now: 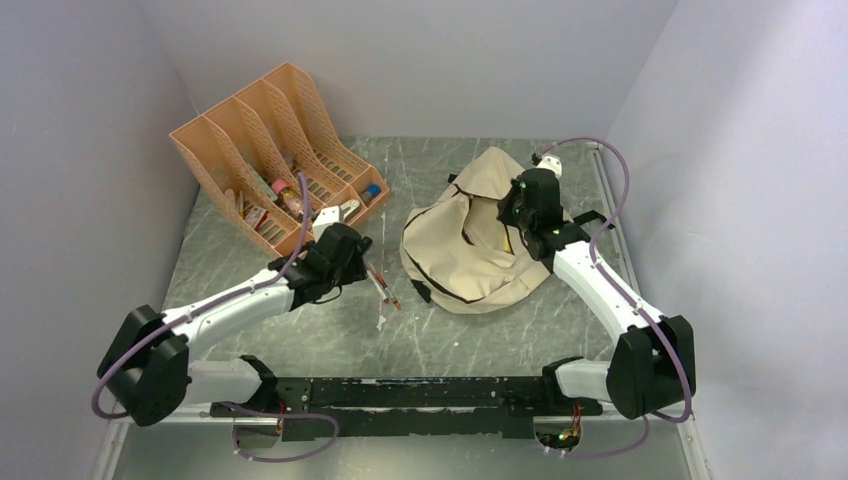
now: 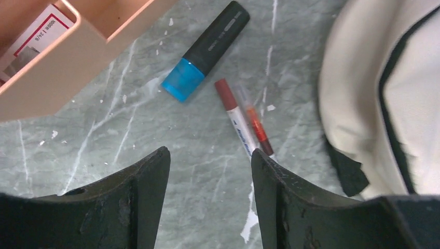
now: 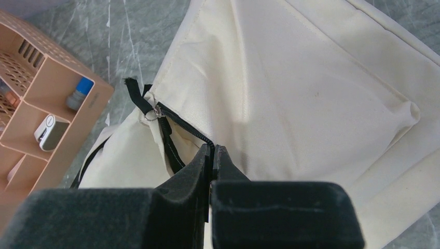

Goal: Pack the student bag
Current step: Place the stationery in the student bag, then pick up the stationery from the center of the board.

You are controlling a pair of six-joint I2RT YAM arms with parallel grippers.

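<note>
From above, the student bag [image 1: 470, 250] is seen right of centre on the desk [image 1: 330, 340]. At the left wrist, left fingers [image 2: 148, 181] are spread above two pens [image 2: 239, 124], judged to be grasped next; "24/6" is legible on a box [image 2: 36, 36]. At the right wrist, right fingers [image 3: 200, 166] are clamped on the bag's zip edge

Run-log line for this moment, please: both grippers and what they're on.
left gripper: open, empty, red-capped marker just ahead ; right gripper: shut on student bag at zipper edge
</note>
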